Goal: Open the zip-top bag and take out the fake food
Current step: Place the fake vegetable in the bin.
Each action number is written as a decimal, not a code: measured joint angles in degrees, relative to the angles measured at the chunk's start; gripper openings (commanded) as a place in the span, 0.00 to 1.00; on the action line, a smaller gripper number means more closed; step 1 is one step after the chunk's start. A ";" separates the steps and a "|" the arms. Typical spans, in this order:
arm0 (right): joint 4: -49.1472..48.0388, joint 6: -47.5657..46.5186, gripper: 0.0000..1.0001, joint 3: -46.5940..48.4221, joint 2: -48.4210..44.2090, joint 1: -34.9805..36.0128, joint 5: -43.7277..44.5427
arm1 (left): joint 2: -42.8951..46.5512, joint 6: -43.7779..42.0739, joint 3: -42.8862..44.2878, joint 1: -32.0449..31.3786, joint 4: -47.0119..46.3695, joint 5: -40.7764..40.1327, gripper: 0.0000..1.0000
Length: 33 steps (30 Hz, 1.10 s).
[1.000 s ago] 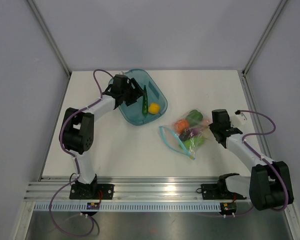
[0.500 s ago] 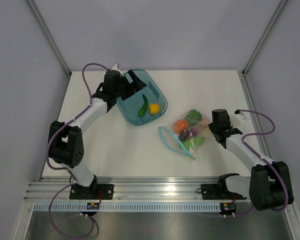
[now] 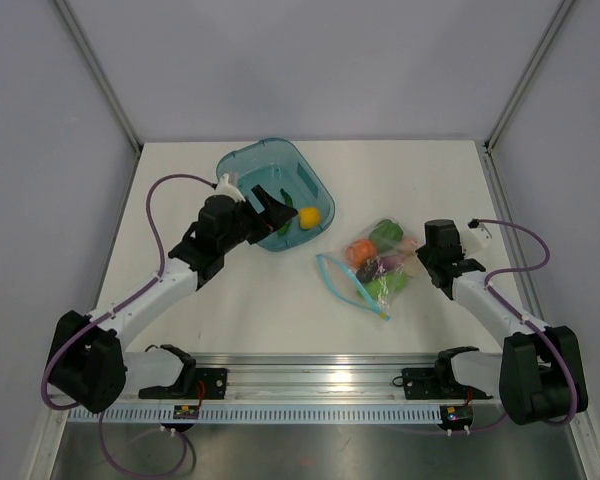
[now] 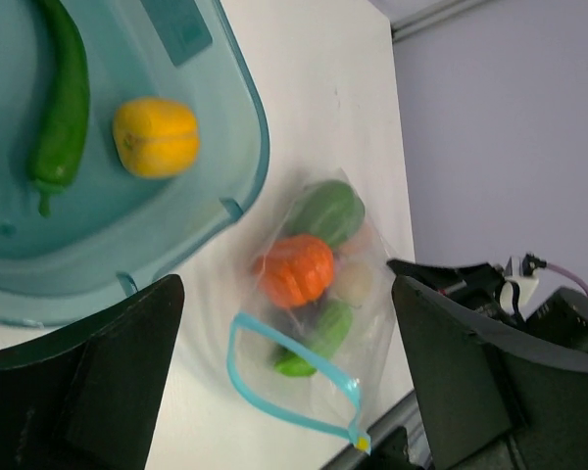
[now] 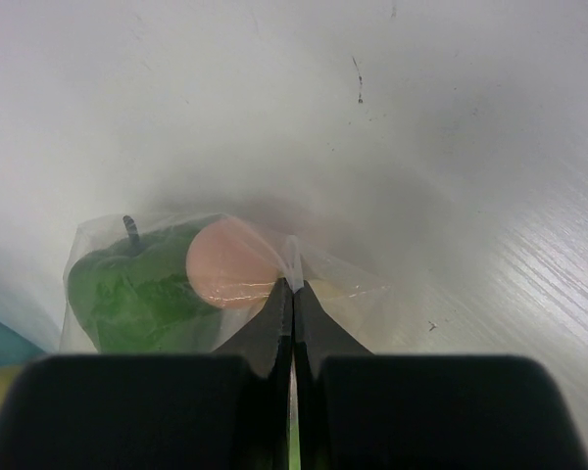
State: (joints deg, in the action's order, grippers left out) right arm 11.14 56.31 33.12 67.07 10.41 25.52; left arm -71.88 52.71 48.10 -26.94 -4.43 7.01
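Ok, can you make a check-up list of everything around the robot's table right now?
surface: white table, flat, with a few small dark marks.
job's things: the zip-top bag lies flat with its zip strip gaping in a loop. An orange piece, a green pepper and more are inside it. A yellow pepper and a long green vegetable lie in the teal tub.
clutter: nothing seen.
grippers: left tool is open and empty, by the tub. Right tool is shut on an edge of the bag.
cables: purple cables loop along both arms.
surroundings: grey walls, and a metal rail at the near edge.
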 measured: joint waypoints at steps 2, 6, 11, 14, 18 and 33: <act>-0.17 -0.02 0.00 -0.13 -0.15 0.00 0.00 | 2.56 0.74 -3.06 -2.29 -0.42 -1.07 0.88; -0.33 -0.04 0.00 -0.17 -0.15 0.00 0.00 | 6.12 1.68 -8.26 -5.97 -1.75 -3.17 0.88; -0.33 0.00 0.00 -0.17 -0.15 0.00 0.04 | 8.57 1.97 -14.60 -12.39 -4.52 -4.42 0.80; -0.31 0.02 0.00 -0.17 -0.13 0.00 0.07 | 8.72 2.84 -18.80 -16.26 -6.95 -4.00 0.69; -0.28 0.04 0.00 -0.15 -0.13 0.00 0.09 | 8.22 3.32 -22.53 -20.96 -8.96 -4.20 0.69; -0.07 0.26 0.00 -0.17 -0.13 0.00 0.09 | -5.57 6.45 -19.71 -32.76 -16.09 -7.45 0.66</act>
State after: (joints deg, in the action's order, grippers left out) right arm 11.07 56.58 32.95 66.94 10.41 25.61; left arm -77.45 59.16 28.38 -59.70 -20.51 -0.45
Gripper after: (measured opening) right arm 0.010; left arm 0.668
